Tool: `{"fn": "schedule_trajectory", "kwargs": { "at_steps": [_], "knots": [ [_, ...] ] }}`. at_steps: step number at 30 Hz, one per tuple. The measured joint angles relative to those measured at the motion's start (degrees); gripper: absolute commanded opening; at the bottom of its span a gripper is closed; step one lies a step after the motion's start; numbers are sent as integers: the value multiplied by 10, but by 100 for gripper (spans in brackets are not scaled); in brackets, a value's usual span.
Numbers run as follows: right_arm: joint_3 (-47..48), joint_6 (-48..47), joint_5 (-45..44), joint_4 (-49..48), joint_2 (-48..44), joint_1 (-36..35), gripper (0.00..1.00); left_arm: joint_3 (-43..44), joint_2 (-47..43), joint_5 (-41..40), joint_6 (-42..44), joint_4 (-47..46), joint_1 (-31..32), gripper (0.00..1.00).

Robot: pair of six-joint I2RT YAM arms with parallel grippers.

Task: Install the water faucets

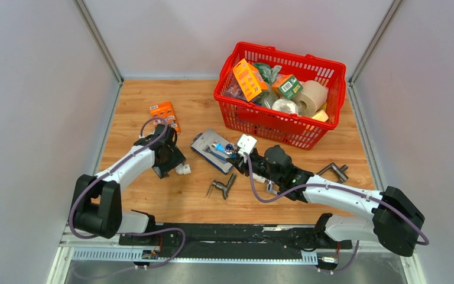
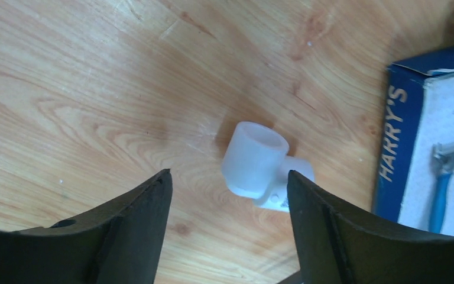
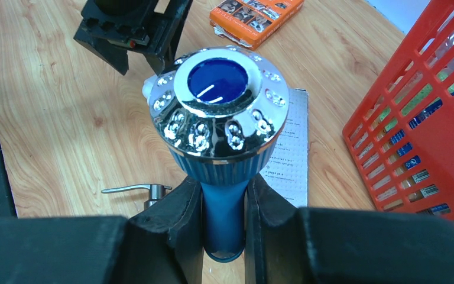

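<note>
The wooden desk (image 1: 153,195) is seen across the whole middle of the top view. A red basket (image 1: 266,124) is set at the upper right of that frame and is filled with boxes and rolls.

The right tool (image 3: 223,201) is placed at the centre of the top view, just below the basket's lower left corner. It is closed narrow on the blue stem of the faucet (image 3: 219,106). The faucet's chrome head, with a dark blue inset, is pointed away from the fingers. The faucet is seen over the right end of the razor pack (image 1: 203,149), which is laid flat at the centre of the desk.

The left tool (image 2: 229,177) is found left of centre in the top view. Its fingers are spread wide, one on each side of a white elbow fitting (image 2: 260,163). The fitting is rested on the desk, nearer the right finger. Whether that finger is touched by it cannot be told.

An orange box (image 1: 165,113) is laid at the upper left, above the left tool. A grey tap (image 1: 221,187) is laid below the pack, and a dark tap (image 1: 334,171) is laid at the right, below the basket.
</note>
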State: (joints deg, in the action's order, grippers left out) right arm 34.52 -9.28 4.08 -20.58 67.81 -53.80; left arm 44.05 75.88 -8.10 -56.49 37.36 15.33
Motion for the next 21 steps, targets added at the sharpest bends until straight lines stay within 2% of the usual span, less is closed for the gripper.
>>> {"fn": "schedule_trajectory", "kwargs": {
  "at_steps": [7, 13, 17, 19, 20, 21],
  "knots": [
    [0, 0, 0, 0, 0, 0, 0, 0, 56, 1, -4, -31, 1, 66],
    [0, 0, 0, 0, 0, 0, 0, -6, 71, 1, -10, -39, 22, 52],
    [0, 0, 0, 0, 0, 0, 0, -12, 67, 4, -19, -47, 48, 35],
    [0, 0, 0, 0, 0, 0, 0, -16, 61, 7, -25, -51, 53, 23],
    [0, 0, 0, 0, 0, 0, 0, -20, 57, 10, -28, -53, 54, 12],
    [0, -1, 0, 0, 0, 0, 0, -24, 52, 12, -30, -54, 56, 7]
  ]
}}
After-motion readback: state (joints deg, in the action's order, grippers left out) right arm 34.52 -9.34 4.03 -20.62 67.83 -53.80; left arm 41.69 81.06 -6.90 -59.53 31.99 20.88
